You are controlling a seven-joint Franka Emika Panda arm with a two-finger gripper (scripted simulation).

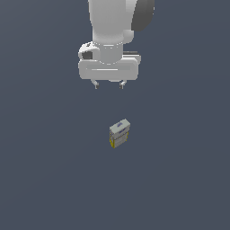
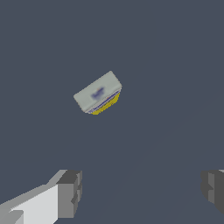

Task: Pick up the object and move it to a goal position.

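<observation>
The object (image 1: 119,133) is a small upright carton with grey-white printed faces and yellow edges, standing on the dark floor near the middle of the exterior view. In the wrist view the object (image 2: 98,92) shows its grey top and a yellow strip along one side. My gripper (image 1: 108,85) hangs above the carton and a little toward the exterior view's left, well apart from it. Its two fingertips (image 1: 95,84) are spread wide and hold nothing. In the wrist view the gripper (image 2: 142,190) shows both fingers (image 2: 70,192) far apart, with the carton lying beyond them.
A flat dark grey-blue surface (image 1: 179,179) fills both views. The white arm body (image 1: 110,31) rises above the gripper at the top of the exterior view.
</observation>
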